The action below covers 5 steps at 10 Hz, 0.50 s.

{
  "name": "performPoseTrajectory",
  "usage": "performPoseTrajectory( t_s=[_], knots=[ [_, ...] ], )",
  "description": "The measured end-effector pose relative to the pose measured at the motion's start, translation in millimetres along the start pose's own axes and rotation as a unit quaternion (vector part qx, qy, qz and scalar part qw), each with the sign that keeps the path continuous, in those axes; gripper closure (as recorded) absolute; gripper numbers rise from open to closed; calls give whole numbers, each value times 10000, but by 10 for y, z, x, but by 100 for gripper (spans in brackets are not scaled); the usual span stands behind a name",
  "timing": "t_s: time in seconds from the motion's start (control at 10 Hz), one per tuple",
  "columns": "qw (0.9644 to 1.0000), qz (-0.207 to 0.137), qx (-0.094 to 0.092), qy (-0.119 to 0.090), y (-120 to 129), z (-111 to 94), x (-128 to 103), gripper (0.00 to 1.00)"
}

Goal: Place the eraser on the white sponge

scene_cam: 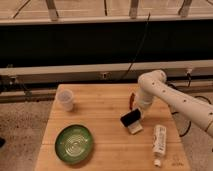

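Observation:
The eraser (130, 118), a small black block, is tilted on edge just above and touching the cream-white sponge (135, 128) on the wooden table (100, 107). My gripper (136, 111) comes down from the white arm at the right and sits right at the eraser's upper right side. The sponge's upper part is hidden behind the eraser.
A green plate (74, 143) lies at the front left. A translucent cup (65, 100) stands at the back left. A white tube with green print (159, 142) lies at the front right. A reddish-brown object (132, 98) shows behind the arm. The table's edges are close on all sides.

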Motion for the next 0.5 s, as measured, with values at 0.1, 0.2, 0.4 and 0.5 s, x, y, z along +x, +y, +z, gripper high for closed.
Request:
performPoseTrajectory(
  t_s=[0.1, 0.2, 0.4, 0.5],
  knots=[
    [10000, -18, 15, -5, -16, 2, -17, 100],
    [10000, -1, 13, -6, 9, -4, -7, 99],
    [10000, -33, 31, 0, 0, 0, -25, 81],
    [10000, -30, 27, 2, 16, 0, -24, 75]
  ],
)
